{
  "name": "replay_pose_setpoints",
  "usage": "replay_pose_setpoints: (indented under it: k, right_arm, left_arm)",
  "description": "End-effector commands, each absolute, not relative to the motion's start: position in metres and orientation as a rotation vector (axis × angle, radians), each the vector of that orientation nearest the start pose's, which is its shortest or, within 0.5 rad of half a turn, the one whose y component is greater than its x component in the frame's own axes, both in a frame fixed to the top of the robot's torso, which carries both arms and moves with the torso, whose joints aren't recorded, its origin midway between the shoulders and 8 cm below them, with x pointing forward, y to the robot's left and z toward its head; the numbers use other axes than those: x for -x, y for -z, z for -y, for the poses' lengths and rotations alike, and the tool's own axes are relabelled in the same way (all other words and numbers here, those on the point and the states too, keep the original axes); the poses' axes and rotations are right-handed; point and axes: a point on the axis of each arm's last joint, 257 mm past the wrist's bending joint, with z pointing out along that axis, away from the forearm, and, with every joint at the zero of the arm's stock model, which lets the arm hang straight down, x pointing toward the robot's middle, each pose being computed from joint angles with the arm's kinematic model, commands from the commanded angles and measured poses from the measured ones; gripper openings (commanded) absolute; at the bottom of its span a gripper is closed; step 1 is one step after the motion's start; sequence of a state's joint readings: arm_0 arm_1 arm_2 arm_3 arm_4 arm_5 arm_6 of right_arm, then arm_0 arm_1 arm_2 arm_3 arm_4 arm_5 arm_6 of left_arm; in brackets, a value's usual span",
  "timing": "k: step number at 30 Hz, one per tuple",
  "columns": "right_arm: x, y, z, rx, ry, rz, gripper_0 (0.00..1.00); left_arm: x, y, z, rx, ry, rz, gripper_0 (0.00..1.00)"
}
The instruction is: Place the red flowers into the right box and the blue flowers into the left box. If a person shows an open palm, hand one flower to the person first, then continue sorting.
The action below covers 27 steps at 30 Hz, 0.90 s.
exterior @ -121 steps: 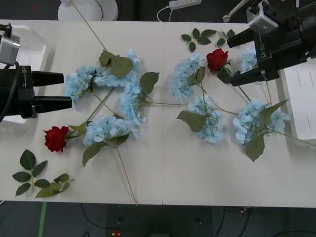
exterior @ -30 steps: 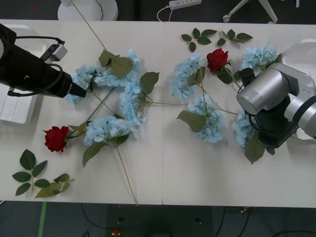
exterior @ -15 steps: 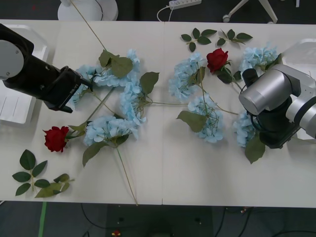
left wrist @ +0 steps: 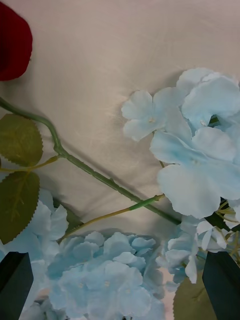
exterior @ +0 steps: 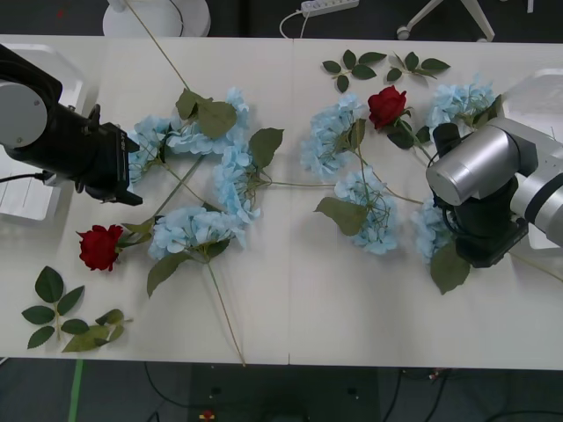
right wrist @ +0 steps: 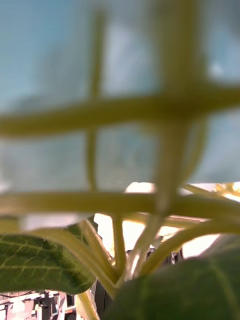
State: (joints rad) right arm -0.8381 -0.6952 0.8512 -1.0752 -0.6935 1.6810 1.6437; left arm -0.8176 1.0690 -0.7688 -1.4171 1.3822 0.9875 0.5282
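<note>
Several blue flowers (exterior: 189, 229) lie spread across the white table. One red flower (exterior: 99, 247) lies near the front left, another (exterior: 387, 105) at the back right. My left arm (exterior: 75, 141) points down at the leftmost blue cluster. In the left wrist view my left gripper (left wrist: 117, 287) is open, with blue petals (left wrist: 105, 280) between its black fingers (left wrist: 12, 285) and a green stem (left wrist: 90, 170) beyond. My right arm (exterior: 479, 189) presses down on the right-hand blue flower (exterior: 431, 229); its wrist view shows stems (right wrist: 120, 200) and a leaf (right wrist: 35, 260) very close. The left box (exterior: 19, 189) and the right box (exterior: 545, 88) sit at the table's ends.
Loose green leaf sprigs lie at the front left corner (exterior: 66, 321) and at the back (exterior: 361, 66). A long bare stem (exterior: 224, 316) reaches toward the table's front edge. A power strip (exterior: 330, 7) and a white stand base (exterior: 158, 13) sit beyond the far edge.
My left arm has swung from lying sideways to pointing down over the leftmost blue cluster. My right arm has settled slightly lower on the right blue flower, nudging its leaf.
</note>
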Motion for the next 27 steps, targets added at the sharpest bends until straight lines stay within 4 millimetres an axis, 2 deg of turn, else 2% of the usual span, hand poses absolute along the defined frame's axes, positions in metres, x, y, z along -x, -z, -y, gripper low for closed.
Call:
replay_pose_setpoints:
  k: [1,5,10,12,15,18,19,20,22,24,27]
  right_arm:
    - [-0.461,0.283,0.363,0.930,0.624,-3.010,0.00]
    - [-0.464,0.251,0.361,0.955,0.520,-2.953,0.00]
    - [-0.474,0.195,0.346,1.037,0.369,-2.814,0.00]
    - [-0.483,0.164,0.331,1.114,0.285,-2.706,0.00]
    - [-0.490,0.130,0.310,1.173,0.143,-2.588,0.00]
    - [-0.496,0.097,0.269,1.281,-0.037,-2.394,0.00]
    - [-0.496,0.092,0.261,1.301,-0.067,-2.356,0.00]
    - [-0.495,0.084,0.243,1.330,-0.135,-2.292,0.00]
    - [-0.495,0.071,0.215,1.335,-0.237,-2.205,0.00]
    - [-0.494,0.053,0.175,1.324,-0.368,-2.087,0.00]
    - [-0.491,0.030,0.132,1.263,-0.552,-1.960,0.00]
  left_arm:
    - [-0.545,0.210,-0.271,2.464,0.975,-1.693,1.00]
    - [-0.544,0.211,-0.277,2.658,1.007,-1.538,1.00]
    - [-0.534,0.225,-0.297,2.795,0.921,-1.443,1.00]
    - [-0.528,0.234,-0.307,2.834,0.862,-1.414,1.00]
    - [-0.522,0.248,-0.310,2.865,0.819,-1.396,1.00]
    - [-0.514,0.265,-0.314,2.862,0.747,-1.410,1.00]
    - [-0.513,0.268,-0.313,2.863,0.737,-1.413,1.00]
    - [-0.510,0.272,-0.315,2.863,0.717,-1.414,1.00]
    - [-0.508,0.278,-0.314,2.859,0.695,-1.425,1.00]
    - [-0.509,0.285,-0.310,2.868,0.693,-1.417,1.00]
    - [-0.517,0.293,-0.303,2.893,0.729,-1.375,1.00]
